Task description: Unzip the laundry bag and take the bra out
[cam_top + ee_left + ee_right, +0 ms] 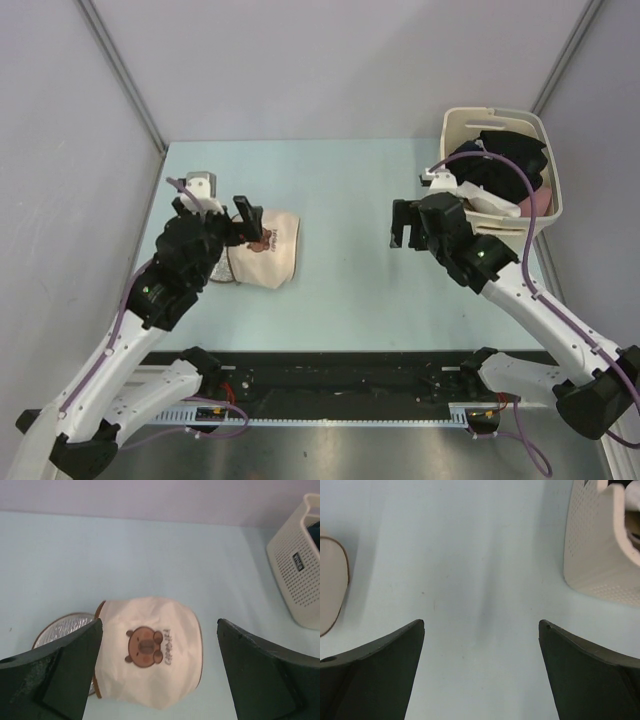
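Both arms rise from their bases at the near edge of the table (350,190) and bend forward at the elbows. The left arm (150,300) leans over the left side with its wrist tipped down, and the left gripper (218,215) has its jaws spread wide, clamping nothing. The right arm (520,290) reaches in from the near right corner, and the right gripper (410,228) hangs just as wide apart, empty.

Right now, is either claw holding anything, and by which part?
Nothing is held. The left claw stands open over the laundry bag, not closed on it; the right claw is open above the table.
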Robot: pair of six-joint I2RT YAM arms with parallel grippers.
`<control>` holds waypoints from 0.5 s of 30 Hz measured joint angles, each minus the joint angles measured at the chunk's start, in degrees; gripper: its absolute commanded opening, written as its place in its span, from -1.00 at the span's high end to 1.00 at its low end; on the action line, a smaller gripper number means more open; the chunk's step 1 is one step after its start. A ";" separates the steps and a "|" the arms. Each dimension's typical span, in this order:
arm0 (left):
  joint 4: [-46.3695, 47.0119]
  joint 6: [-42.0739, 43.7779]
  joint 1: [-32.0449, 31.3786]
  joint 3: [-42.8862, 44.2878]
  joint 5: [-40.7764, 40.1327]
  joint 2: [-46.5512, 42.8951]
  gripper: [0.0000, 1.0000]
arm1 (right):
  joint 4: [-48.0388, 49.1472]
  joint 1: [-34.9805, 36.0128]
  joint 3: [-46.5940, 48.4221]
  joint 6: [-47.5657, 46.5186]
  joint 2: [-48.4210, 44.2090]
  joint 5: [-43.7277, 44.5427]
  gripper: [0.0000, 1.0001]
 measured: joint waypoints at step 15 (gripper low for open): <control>-9.53 -2.21 0.00 -5.55 -0.35 -3.78 -1.00 | -0.02 0.61 -3.06 1.49 -4.46 -1.62 -0.99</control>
